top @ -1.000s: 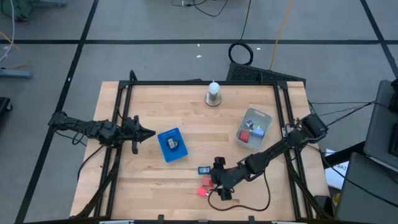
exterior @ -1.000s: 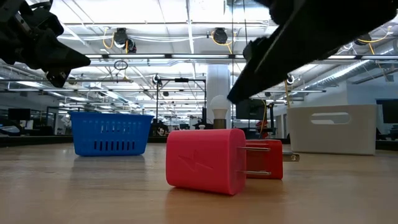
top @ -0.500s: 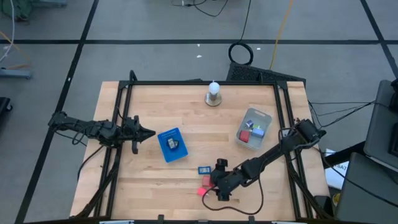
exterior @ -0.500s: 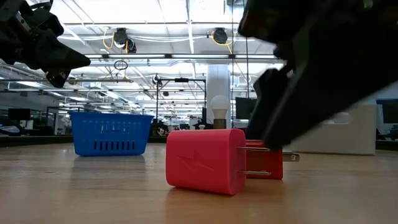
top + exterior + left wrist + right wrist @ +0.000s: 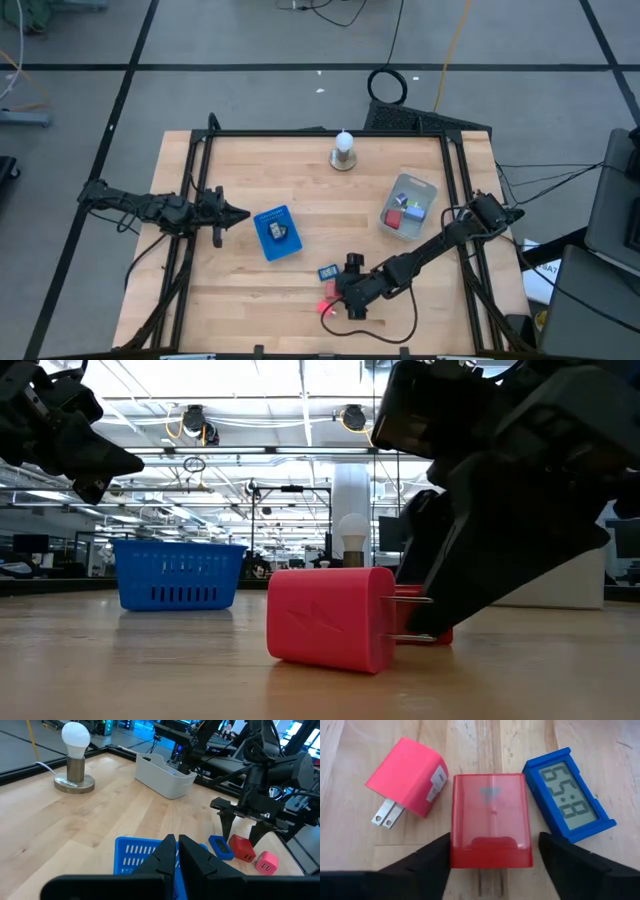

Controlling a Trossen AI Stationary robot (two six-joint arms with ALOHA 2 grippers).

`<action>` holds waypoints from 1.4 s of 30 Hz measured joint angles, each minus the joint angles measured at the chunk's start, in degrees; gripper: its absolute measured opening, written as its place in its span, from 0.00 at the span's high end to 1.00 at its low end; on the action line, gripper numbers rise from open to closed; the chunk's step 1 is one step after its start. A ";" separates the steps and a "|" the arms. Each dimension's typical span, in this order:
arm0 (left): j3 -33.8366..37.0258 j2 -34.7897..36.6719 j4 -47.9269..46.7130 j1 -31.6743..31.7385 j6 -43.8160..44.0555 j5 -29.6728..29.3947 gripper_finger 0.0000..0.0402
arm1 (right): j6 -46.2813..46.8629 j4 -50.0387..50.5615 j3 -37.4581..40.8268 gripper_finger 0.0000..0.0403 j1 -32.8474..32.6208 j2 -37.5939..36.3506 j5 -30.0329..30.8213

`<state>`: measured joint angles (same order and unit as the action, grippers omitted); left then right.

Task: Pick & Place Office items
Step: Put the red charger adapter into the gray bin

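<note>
A red translucent box (image 5: pixel 490 817) lies flat on the wood between a pink plug charger (image 5: pixel 407 777) and a small blue digital clock (image 5: pixel 567 802). My right gripper (image 5: pixel 495 836) is open and low over the box, one finger on each side of it. I cannot see either finger touching it. In the high view the right gripper (image 5: pixel 338 292) is near the table's near edge, by the red box (image 5: pixel 331 290), the charger (image 5: pixel 324 308) and the clock (image 5: pixel 327 272). My left gripper (image 5: pixel 235 213) is shut and waits in the air at the table's left side.
A blue basket (image 5: pixel 277 233) with a dark piece in it stands left of centre. A grey container (image 5: pixel 408 205) holding red and blue pieces stands to the right. A light bulb on a round base (image 5: pixel 344 150) stands near the far edge. Bare wood lies between them.
My right gripper has come down and moved a little toward the table's left and near edge. Its open fingers now stand on either side of the red box. The box and the charger have stayed where they were, but the clock has turned a little.
</note>
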<state>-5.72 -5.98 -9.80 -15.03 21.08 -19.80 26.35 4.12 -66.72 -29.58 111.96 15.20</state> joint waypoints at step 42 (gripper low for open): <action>-0.02 0.00 -2.43 0.00 -0.34 -0.82 0.95 | -21.02 -32.47 56.85 0.50 19.32 -85.66 -15.47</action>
<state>-5.74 -5.98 -12.23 -15.03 20.74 -20.63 5.33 -28.35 -9.87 -10.27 26.30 -0.27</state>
